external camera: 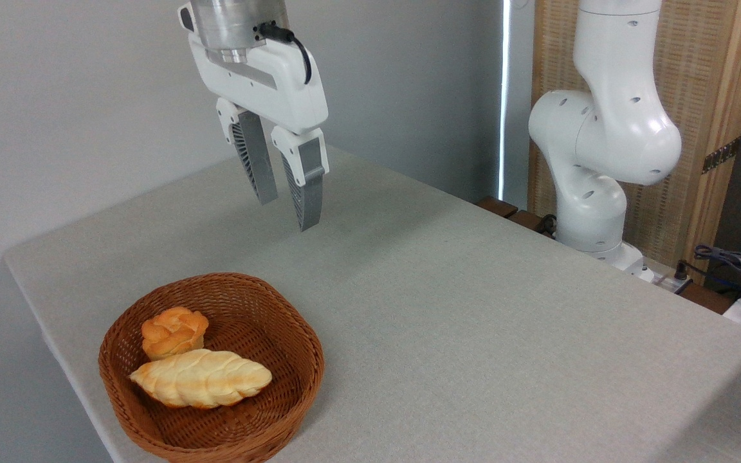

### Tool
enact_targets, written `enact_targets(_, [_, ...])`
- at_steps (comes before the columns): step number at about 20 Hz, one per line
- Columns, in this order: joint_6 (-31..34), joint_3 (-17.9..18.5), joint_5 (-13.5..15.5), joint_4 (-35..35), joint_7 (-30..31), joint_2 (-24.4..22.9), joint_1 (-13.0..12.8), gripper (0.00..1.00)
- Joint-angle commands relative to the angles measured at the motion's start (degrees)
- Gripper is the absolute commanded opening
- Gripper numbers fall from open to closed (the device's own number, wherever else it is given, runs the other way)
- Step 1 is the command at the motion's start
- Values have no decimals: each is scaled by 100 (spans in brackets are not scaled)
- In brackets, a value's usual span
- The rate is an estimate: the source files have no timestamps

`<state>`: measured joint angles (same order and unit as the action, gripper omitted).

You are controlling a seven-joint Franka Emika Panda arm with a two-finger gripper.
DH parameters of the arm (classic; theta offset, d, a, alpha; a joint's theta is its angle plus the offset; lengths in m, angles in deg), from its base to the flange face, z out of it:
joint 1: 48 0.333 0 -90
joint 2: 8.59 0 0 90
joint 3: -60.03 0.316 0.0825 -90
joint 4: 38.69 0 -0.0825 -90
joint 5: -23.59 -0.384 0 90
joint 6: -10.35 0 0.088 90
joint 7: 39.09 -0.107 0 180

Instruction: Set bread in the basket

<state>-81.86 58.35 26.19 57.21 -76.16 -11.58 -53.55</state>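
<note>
Gripper (288,209), fully open and empty, hangs high above your bread (201,378), lying lengthwise in the basket (311,347) near the table's (473,308) front-left corner.

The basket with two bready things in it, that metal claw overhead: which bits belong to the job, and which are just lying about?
Part of the job:
- bread, the long braided loaf, lying in the basket
- basket
- claw, empty, hanging above the table

Just lying about:
- round bun, also in the basket
- cables at the right edge
</note>
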Motion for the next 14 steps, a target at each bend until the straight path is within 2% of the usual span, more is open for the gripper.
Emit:
enact_targets(1, [169,89,-102,-185,52,141,-51,100])
enact_targets(4, [160,159,-75,-282,-351,150,-51,100])
enact_targets(14, [151,212,-75,-290,-291,211,-51,100])
